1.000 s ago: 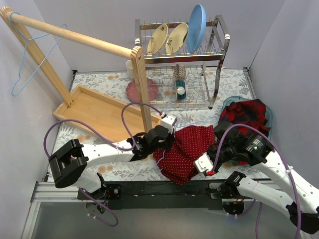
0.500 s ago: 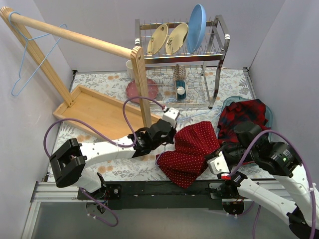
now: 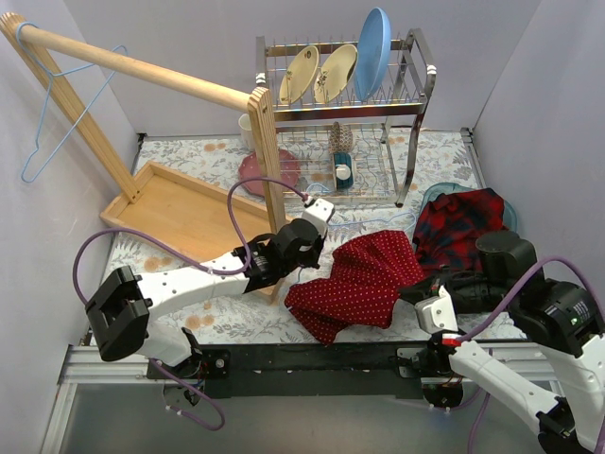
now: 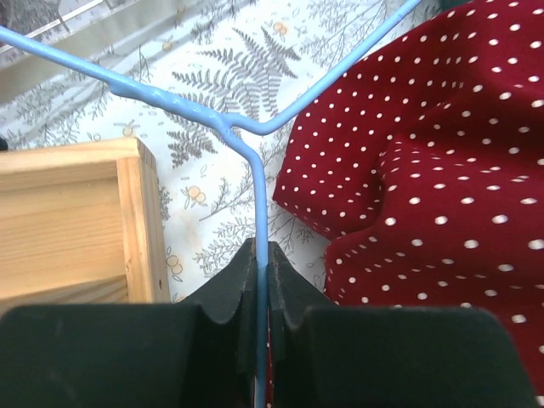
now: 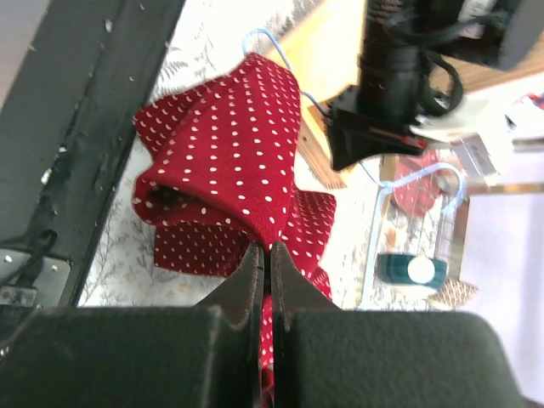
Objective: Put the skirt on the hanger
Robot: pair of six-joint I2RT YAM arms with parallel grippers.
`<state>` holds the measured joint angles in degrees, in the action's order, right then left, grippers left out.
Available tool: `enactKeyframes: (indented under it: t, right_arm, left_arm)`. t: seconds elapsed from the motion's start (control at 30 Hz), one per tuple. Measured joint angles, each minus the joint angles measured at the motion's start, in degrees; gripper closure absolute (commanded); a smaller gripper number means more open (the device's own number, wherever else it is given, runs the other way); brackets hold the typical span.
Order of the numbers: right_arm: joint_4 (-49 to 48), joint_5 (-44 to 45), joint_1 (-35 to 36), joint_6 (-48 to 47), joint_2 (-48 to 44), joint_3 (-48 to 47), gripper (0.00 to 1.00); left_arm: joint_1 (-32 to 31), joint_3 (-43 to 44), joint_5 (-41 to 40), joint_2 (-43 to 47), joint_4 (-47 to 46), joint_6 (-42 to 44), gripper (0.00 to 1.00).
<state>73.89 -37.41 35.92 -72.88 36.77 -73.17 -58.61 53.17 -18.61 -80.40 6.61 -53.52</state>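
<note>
The red skirt with white polka dots (image 3: 354, 284) hangs from my right gripper over the table between the arms. My left gripper (image 3: 321, 248) is shut on the thin wire of a blue hanger (image 4: 255, 195), just left of the skirt (image 4: 425, 170); the wire (image 3: 373, 223) runs right past the skirt's far edge. My right gripper (image 3: 423, 286) is shut on a fold of the skirt (image 5: 229, 144) at its right side. The right wrist view shows its jaws (image 5: 266, 255) closed on the fabric, with the left gripper (image 5: 374, 127) and the hanger wire (image 5: 408, 174) beyond.
A red-and-dark plaid shirt (image 3: 463, 227) lies right of the skirt. A wooden rail (image 3: 142, 66) with a second blue hanger (image 3: 43, 123) stands on a wooden tray (image 3: 180, 208). A dish rack (image 3: 350, 95) with plates stands at the back.
My right arm has risen with the skirt's edge in it. My left gripper has moved slightly back with the hanger.
</note>
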Motion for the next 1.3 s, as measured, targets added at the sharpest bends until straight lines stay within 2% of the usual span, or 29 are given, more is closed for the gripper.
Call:
enactKeyframes:
  t: [0.33, 0.57, 0.6, 0.63, 0.67, 0.7, 0.77, 0.8, 0.93, 1.13, 1.3]
  right_arm:
    - [0.13, -6.16, -0.61, -2.54, -0.46, 10.58, 0.99]
    - [-0.07, -6.99, -0.61, -3.26, -0.68, 15.3, 0.99]
    - [-0.37, -7.21, -0.61, -3.45, -0.7, 16.39, 0.96]
    - [-0.72, -7.54, -0.61, -3.67, -0.74, 17.79, 0.89]
    - [-0.9, -7.87, -0.61, -3.93, -0.66, 19.37, 0.68]
    - [-1.55, -8.41, -0.63, -4.09, -0.39, 21.33, 0.55]
    - [-2.49, -9.2, -0.66, -3.98, 0.57, 25.16, 0.31]
    - [-2.93, -9.53, -0.66, -4.24, 1.55, 27.23, 0.28]
    - [-4.85, -9.33, -0.66, -1.38, 3.93, 27.54, 0.24]
    - [-18.03, -2.84, -3.02, 15.47, -1.44, 22.49, 0.19]
    - [-33.03, 10.34, -7.96, 32.06, -1.88, 22.27, 0.29]
  left_arm:
    - [0.09, 12.22, -0.26, 0.2, 5.92, 3.85, 1.0]
    - [0.26, 18.25, -0.68, 1.92, 9.84, 6.19, 1.0]
    - [0.28, 18.95, -0.61, 2.16, 10.43, 6.27, 1.0]
    - [0.28, 19.71, -0.44, 2.32, 11.02, 6.43, 1.0]
    - [0.28, 20.57, -0.13, 2.4, 11.69, 6.47, 1.0]
    - [0.28, 21.38, 0.33, 2.4, 12.26, 6.58, 1.0]
    - [0.26, 22.93, 1.53, 2.43, 13.31, 6.69, 1.0]
    - [0.28, 23.82, 2.32, 2.51, 13.62, 6.86, 1.0]
    - [0.33, 24.59, 4.5, 3.72, 14.56, 7.72, 1.0]
    - [0.39, 22.03, 7.54, 7.93, 15.74, 8.87, 1.0]
    - [0.42, 18.27, 9.27, 11.61, 16.2, 8.52, 1.0]
